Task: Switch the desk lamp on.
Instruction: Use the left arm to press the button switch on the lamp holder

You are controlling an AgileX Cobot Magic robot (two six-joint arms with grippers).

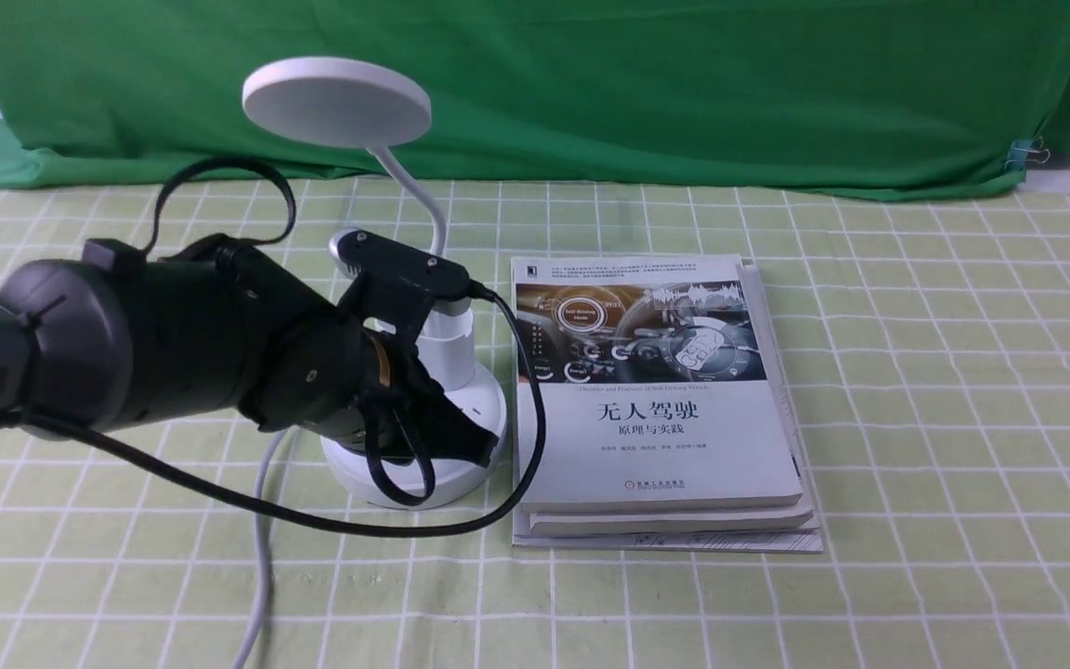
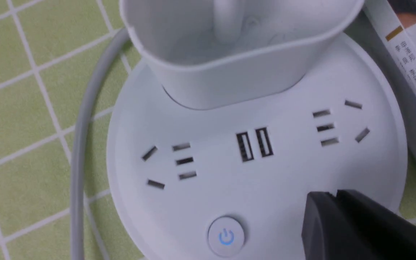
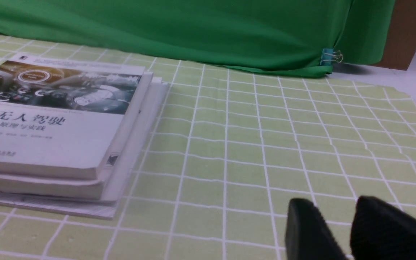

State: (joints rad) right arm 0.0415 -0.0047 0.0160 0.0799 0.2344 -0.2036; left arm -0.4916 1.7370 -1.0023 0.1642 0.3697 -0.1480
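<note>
The desk lamp (image 1: 450, 348) stood on the table (image 1: 916, 418), just beside the left edge of a stack of books (image 1: 656, 437). The step in hand looked like the final approach to the switch. The left tool (image 2: 334, 198), its fingers pressed together and holding nothing, hung low over the lamp's round base (image 2: 284, 180), near the rim and off to one side of the power button (image 2: 226, 236) with its blue symbol. The next move probably called for a short sideways shift to bring the closed tip over that button, then a light, straight press, kept clear of the sockets and USB slots. The right tool (image 3: 334, 202) sat low over bare table beyond the books, a narrow gap between its fingers and nothing in them; it did not appear in the front view. From the front, the left arm covered the button and most of the base, so contact could not be judged. Only one button was in view. The disc head (image 1: 337, 100) turned its face downward, so any glow was hard to confirm, and the white cord (image 1: 263, 557) ran out of frame.
</note>
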